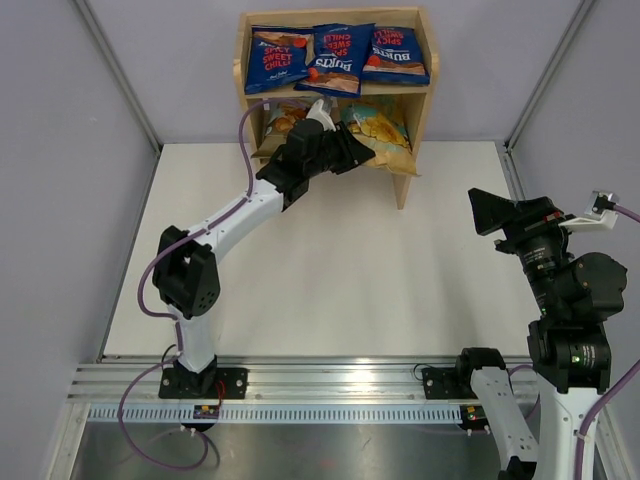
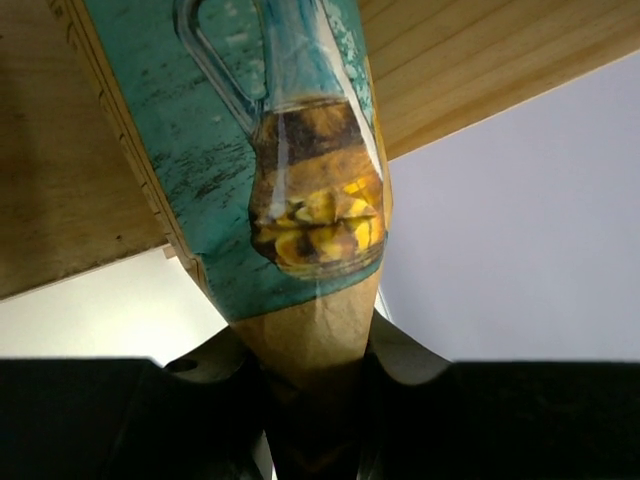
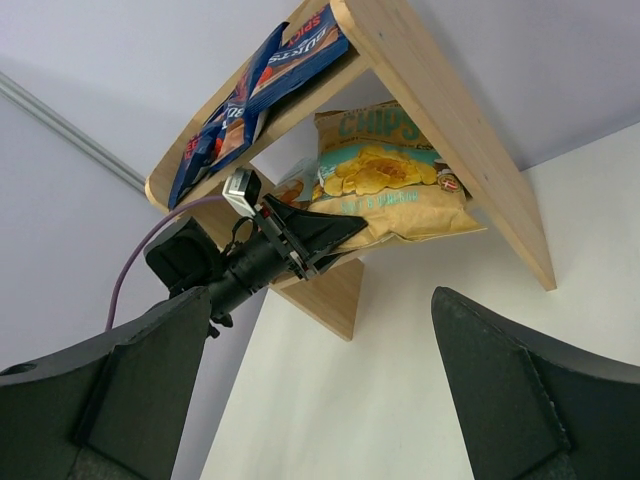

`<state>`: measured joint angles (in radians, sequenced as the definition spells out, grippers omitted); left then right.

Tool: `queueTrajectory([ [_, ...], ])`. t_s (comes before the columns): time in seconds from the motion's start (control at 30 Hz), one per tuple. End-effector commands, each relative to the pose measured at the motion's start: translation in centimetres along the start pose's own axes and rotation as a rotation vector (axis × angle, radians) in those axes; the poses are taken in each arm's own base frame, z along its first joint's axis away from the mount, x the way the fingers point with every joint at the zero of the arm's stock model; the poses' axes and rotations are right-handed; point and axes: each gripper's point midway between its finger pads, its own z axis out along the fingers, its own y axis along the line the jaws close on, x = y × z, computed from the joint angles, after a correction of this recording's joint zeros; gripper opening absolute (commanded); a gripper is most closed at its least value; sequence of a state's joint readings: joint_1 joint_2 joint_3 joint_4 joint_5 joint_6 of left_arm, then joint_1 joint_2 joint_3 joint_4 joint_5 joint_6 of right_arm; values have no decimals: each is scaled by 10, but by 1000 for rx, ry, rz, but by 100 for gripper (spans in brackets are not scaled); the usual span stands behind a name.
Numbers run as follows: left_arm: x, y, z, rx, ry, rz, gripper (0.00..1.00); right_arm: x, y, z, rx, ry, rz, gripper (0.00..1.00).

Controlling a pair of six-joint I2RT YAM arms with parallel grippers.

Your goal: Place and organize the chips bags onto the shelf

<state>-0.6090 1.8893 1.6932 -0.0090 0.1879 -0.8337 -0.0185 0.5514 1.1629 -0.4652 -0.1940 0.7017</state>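
**Teal bag and shelf.** We see the teal bag on the lower tier of the shelf, under the top board. Its tan near edge sticks out past the shelf front. The fingers of the left gripper are clamped on that edge. In the left wrist view the bag fills the centre, with shelf wood above it and to its left.

**Other bags.** A tan bag lies on the left of the same tier. We cannot tell whether it touches the teal bag. On the top tier three blue bags lie side by side across the width, their edges touching or overlapping.

**Surface and room.** The shelf stands at the far edge of the white worktop, against a pale grey back wall. Similar walls close in both sides. An aluminium rail at the near edge carries both arm bases.

**Edges and open room.** The left arm reaches diagonally from the near left to the shelf front, with a purple cable along it. The right gripper hangs near the worktop's right edge, well apart from the shelf. Its fingers are spread wide apart and face the shelf. We see open white surface between the shelf front and the rail, and a strip of worktop on either side of the shelf.
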Motion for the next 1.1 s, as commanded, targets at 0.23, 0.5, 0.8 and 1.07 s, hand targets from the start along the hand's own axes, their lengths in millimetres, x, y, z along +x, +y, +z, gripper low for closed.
queueTrajectory([
  [0.23, -48, -11, -23, 4, -103, -1, 26, -4, 20, -2, -86, -3, 21, 100],
  [0.5, -61, -16, -26, 10, -165, -38, 53, -3, 22, -4, -99, -5, 36, 99],
  [0.8, -68, -9, -42, -115, -191, 11, 58, -4, 22, -7, -95, -5, 24, 100],
  [1.07, -72, -5, -61, -197, -194, 69, 50, -1, 23, -8, -104, 7, 26, 99],
])
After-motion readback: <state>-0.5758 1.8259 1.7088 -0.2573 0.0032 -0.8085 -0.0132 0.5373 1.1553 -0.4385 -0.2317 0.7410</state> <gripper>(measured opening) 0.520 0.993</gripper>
